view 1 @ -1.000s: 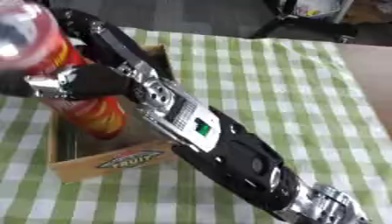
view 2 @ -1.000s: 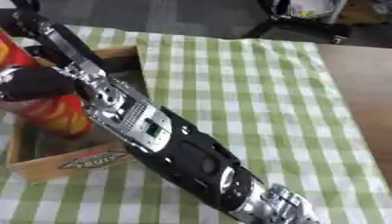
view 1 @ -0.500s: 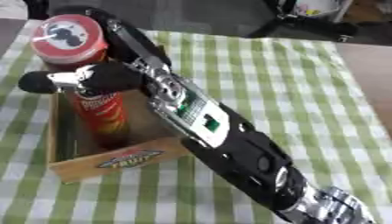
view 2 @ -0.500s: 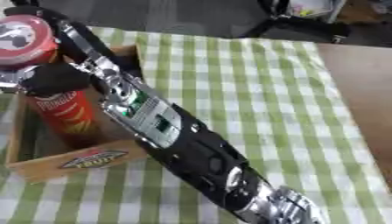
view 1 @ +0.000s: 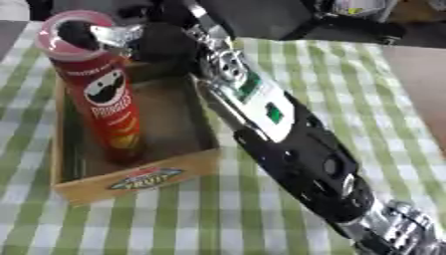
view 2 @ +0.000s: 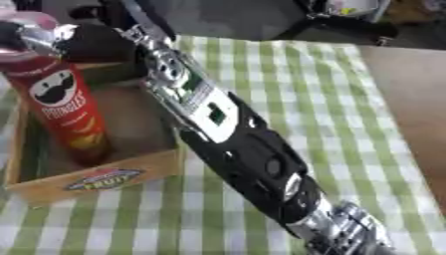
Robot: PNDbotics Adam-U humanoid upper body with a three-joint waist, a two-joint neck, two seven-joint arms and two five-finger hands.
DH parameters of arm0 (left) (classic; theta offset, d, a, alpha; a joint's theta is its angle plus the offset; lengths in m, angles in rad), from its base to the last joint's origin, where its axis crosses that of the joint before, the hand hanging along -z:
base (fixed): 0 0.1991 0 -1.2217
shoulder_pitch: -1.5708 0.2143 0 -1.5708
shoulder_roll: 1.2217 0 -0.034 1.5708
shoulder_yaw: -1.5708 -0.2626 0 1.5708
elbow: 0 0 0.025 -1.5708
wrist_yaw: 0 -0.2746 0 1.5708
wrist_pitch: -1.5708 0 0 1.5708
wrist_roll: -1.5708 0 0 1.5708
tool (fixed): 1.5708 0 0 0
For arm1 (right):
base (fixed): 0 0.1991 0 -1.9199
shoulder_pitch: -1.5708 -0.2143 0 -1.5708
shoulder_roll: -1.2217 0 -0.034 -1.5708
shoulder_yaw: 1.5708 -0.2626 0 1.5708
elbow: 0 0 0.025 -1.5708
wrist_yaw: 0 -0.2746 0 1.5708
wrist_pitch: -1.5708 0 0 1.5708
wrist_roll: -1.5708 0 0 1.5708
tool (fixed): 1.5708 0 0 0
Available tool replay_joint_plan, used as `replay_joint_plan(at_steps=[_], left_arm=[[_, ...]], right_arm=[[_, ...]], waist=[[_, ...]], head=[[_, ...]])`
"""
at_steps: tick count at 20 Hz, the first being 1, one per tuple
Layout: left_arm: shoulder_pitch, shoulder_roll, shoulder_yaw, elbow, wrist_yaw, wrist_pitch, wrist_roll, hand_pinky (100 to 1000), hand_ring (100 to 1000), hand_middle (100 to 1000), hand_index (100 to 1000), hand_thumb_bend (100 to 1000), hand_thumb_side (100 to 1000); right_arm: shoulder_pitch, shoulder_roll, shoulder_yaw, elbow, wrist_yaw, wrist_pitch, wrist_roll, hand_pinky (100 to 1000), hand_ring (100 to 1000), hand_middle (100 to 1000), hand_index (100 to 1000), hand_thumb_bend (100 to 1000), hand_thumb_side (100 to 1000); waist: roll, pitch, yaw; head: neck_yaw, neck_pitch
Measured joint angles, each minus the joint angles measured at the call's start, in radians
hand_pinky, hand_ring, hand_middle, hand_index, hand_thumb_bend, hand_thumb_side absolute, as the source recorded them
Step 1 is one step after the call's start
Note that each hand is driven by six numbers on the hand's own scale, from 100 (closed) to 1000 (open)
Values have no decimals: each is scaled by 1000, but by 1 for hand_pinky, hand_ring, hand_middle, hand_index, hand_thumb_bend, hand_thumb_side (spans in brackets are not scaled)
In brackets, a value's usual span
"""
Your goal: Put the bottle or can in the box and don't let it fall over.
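The can (view 1: 103, 99) stands upright in the box (view 1: 139, 182), at left of the frame. The right hand (view 1: 113, 35) sits at its lid in the upper left (fingers blurred, I cannot tell their state). Placing looks finished; next comes a straight, gentle withdrawal.

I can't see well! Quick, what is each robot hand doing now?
Right hand: at the top of the Pringles can; fingers unclear, cannot tell.
Left hand: not in view.

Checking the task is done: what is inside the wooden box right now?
A red Pringles can stands upright inside the wooden box, right hand at its lid. The can and near wall hide part of the floor.
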Motion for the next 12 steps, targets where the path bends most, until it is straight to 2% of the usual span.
replay_joint_plan(at_steps=[6, 12], left_arm=[[14, 2, 2, -30, -13, -3, 2, 880, 879, 752, 799, 175, 656], [24, 2, 6, -79, -29, -9, 6, 879, 878, 751, 798, 173, 649]], right_arm=[[73, -116, -81, -108, -74, 10, -68, 754, 838, 833, 806, 709, 364], [225, -256, -171, -258, -132, 24, -110, 753, 827, 823, 799, 705, 370]], waist=[[4, -2, -23], [5, -2, -41]], head=[[28, 1], [63, 8]])
